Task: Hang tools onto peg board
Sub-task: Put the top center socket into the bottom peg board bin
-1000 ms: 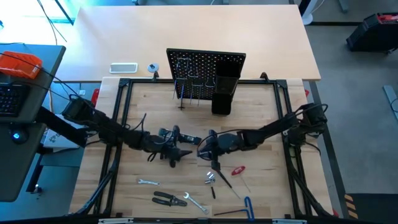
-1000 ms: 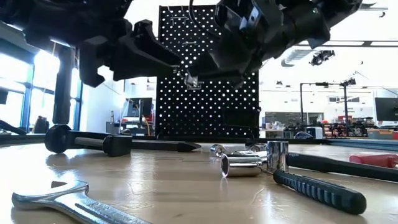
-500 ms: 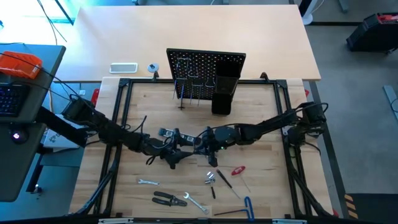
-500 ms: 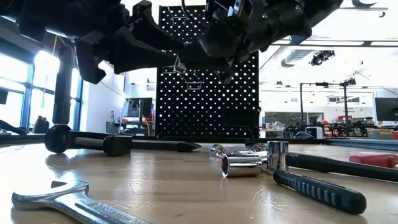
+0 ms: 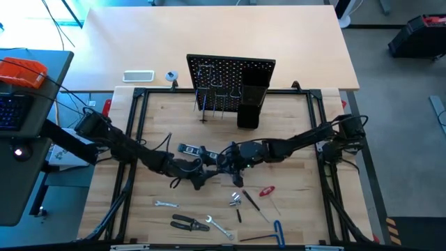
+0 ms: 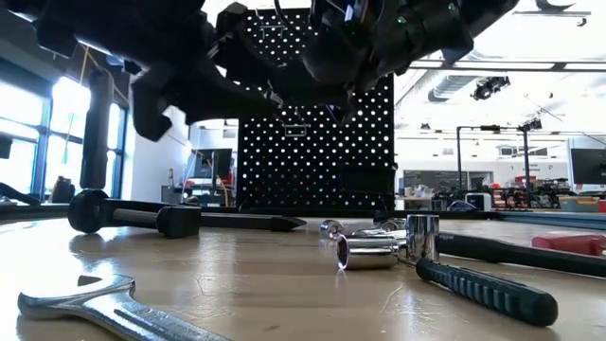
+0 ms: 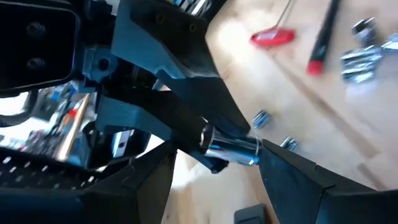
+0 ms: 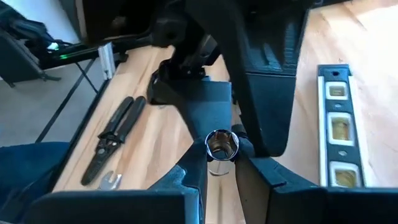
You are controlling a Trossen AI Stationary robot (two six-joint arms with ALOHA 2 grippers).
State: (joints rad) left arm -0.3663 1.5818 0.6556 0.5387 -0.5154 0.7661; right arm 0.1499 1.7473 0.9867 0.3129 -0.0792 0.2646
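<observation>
Chrome socket sits pinched in the right gripper at frame centre. Left gripper, jaws wide, meets it there, in front of the peg board.

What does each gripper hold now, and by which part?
The right gripper pinches a silver socket-like end of a tool. The left gripper stands around a silver and black tool; which part, cannot be told.

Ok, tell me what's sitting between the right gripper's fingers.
A small silver socket, open end toward the camera, is pinched between the right gripper's fingers. The right wrist view shows it.
</observation>
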